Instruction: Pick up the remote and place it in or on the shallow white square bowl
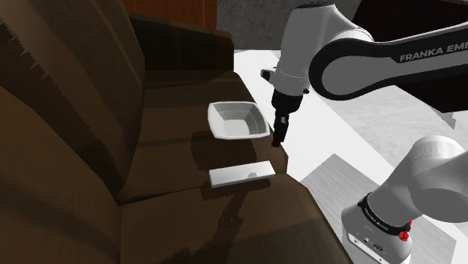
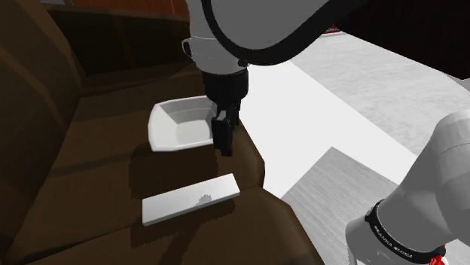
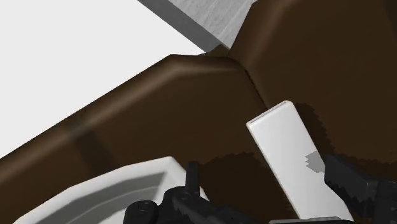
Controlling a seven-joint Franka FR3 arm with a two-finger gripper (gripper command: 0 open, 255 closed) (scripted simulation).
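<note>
A flat white remote [image 1: 240, 175] [image 2: 190, 199] [image 3: 289, 153] lies on the brown sofa seat near its front edge. Beside it on the same cushion sits the shallow white square bowl [image 1: 238, 120] [image 2: 177, 128] [image 3: 127, 175], with nothing in it. My black gripper [image 1: 278, 139] [image 2: 224, 143] [image 3: 262, 167] hangs over the seat's front edge, close to the bowl's rim on the side towards the floor. It points down and its fingers stand apart, open, holding nothing. In the wrist view the remote lies below the gripper, apart from both fingers.
The sofa's backrest [image 1: 67, 127] rises along the shoulder view's left. White floor [image 1: 322, 135] and a grey wood-patterned patch [image 2: 339, 188] lie past the seat's front edge. The robot's stand [image 1: 375, 232] is at the shoulder view's lower right.
</note>
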